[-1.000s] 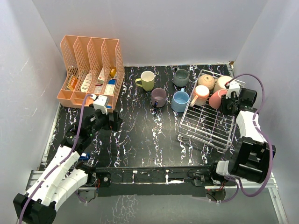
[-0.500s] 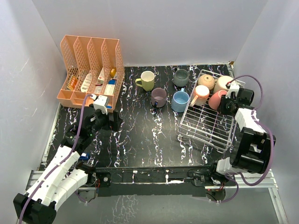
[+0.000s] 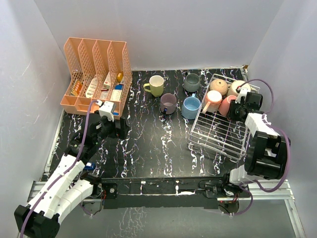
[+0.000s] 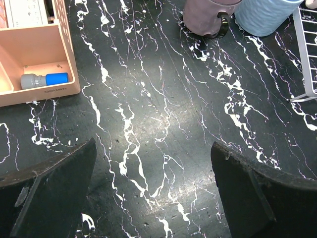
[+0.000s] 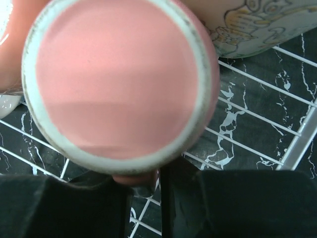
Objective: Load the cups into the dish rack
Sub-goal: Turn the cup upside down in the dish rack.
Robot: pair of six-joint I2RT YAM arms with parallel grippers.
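Right wrist, upturned pink cup point(image 5: 119, 79), dish rack point(image 5: 295, 143)

Left wrist view: mauve mug point(image 4: 208, 17) and light blue mug point(image 4: 265, 15) cropped at 12 o'clock, dish rack point(image 4: 307, 64) only a corner at 3. Right wrist view: pink mug point(image 5: 119, 79) handle mostly hidden by right gripper point(image 5: 159, 198), grip unclear. Overhead, organizer point(image 3: 101, 52) contents too small to read.

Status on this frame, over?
Left gripper open, empty. Right gripper at the pink mug in the dish rack; grip unclear. Yellow-green mug, grey mug, mauve mug, light blue mug not yet racked.
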